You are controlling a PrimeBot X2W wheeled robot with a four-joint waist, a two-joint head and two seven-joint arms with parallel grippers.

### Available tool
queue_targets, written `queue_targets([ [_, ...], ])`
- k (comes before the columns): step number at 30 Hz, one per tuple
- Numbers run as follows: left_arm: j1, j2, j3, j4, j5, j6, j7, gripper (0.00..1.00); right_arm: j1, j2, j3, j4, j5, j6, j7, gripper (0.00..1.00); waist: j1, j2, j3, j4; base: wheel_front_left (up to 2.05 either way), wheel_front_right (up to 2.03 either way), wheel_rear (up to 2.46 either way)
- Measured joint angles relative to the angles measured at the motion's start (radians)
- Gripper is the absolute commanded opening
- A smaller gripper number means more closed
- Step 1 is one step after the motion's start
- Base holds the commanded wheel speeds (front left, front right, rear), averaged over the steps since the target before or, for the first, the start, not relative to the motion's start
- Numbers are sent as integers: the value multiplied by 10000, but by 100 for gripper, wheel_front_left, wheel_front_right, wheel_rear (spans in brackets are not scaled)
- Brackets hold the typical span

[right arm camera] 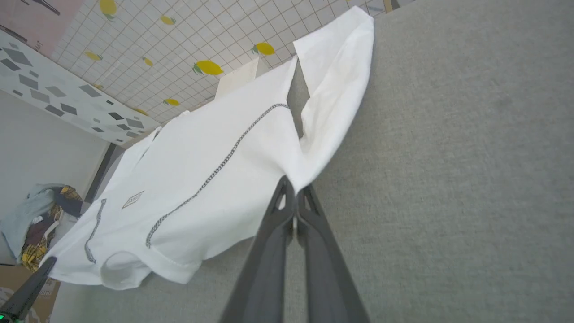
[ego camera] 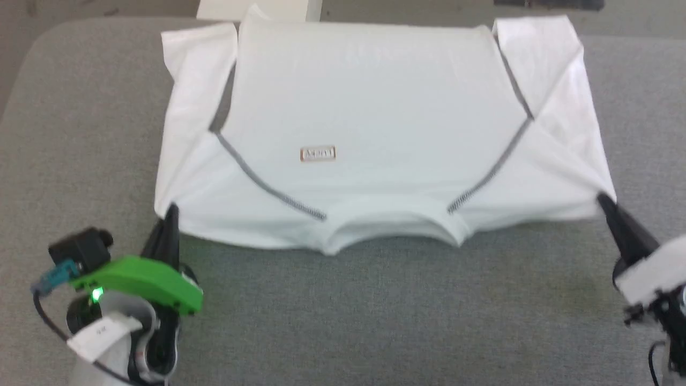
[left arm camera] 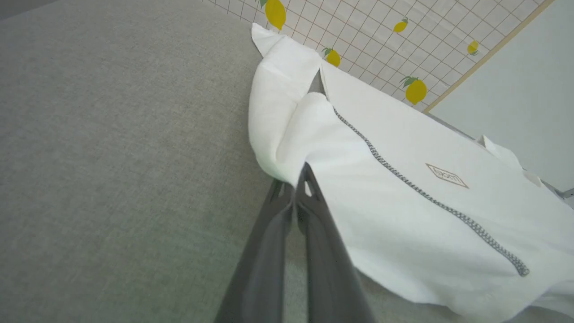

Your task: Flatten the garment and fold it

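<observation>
Grey woven cloth (ego camera: 375, 311) covers the work surface, and a tiled wall (left arm camera: 381, 36) printed with lemons rises behind its far edge. On it lies the garment (ego camera: 375, 107), spread front up with its neck opening (ego camera: 391, 220) toward the robot and its hem at the far side. The tan-bordered patch (ego camera: 318, 154) sits on the left side of the chest, and the dark seams (ego camera: 268, 187) run out from the collar to each side. The left sleeve (ego camera: 193, 80) and the right sleeve (ego camera: 552, 69) are turned back along the body's sides. The left gripper (ego camera: 170, 212) has its fingers closed on the near left shoulder corner. The right gripper (ego camera: 603, 199) pinches the near right corner in the same way. Both wrist views show the dark fingers pressed together with white fabric caught at their tips, and the near edge held a little clear of the surface. The body looks largely smooth, but flattening still appears to be the step in hand. The next move probably calls for both arms to lay the collar edge down flat and let go. They would need to keep level and equally taut so that the sleeves do not slip out and the near edge lands straight.
</observation>
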Motion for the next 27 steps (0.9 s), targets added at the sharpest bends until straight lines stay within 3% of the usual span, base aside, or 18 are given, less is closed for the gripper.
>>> queue_targets([
  [10,2566,79,-224,-1726,98,1011,1306,0,2993,8,-589,-1379,-554,4,746,0,0,0,-1342,21,0,0,0],
  [17,3140,257,-403,-2150,174,1850,2587,0,3557,-6,-140,-2309,-1812,4,2138,0,0,0,-1624,-131,0,0,0],
  [21,3133,261,-635,-1597,244,1933,2861,0,3486,-15,686,-2027,-2872,4,2571,0,0,0,-1631,-296,0,0,0],
  [27,2942,-8,-869,-182,199,1770,2612,0,3060,-13,1521,-240,-3561,0,2493,0,0,0,-1719,-356,0,0,0],
])
